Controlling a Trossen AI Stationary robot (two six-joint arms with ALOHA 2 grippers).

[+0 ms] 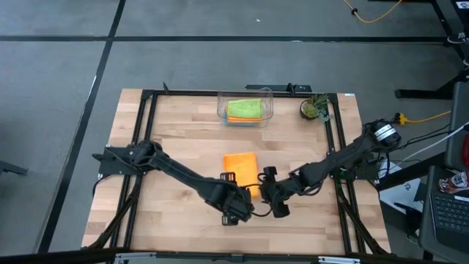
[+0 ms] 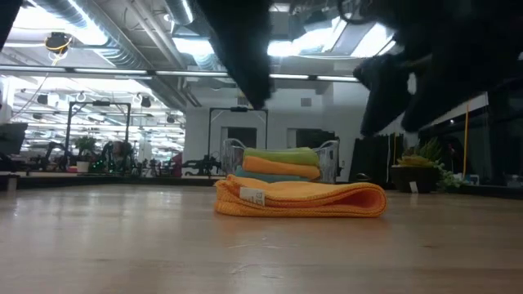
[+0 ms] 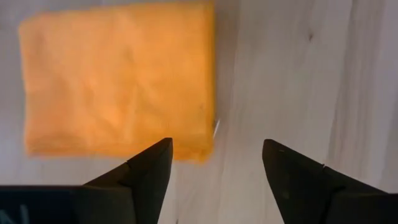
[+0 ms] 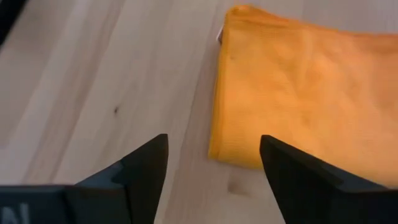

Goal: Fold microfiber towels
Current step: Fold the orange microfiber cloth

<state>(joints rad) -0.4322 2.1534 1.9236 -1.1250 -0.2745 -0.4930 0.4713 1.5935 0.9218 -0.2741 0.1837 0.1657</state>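
A folded orange towel [image 1: 241,166] lies flat on the wooden table near its middle; it also shows in the low view [image 2: 301,198], the left wrist view [image 3: 118,81] and the right wrist view [image 4: 311,93]. My left gripper [image 3: 216,163] is open above the table, just near of the towel's near edge. My right gripper [image 4: 213,158] is open beside it, also above the towel's near edge. Neither touches the towel. Folded lime green, orange and teal towels [image 2: 282,163] lie stacked in the clear bin [image 1: 245,110] at the far edge.
A small potted plant [image 1: 315,108] stands at the far right of the table. A black frame [image 1: 146,117] runs along the table's sides. Bare wood lies to the left and right of the towel.
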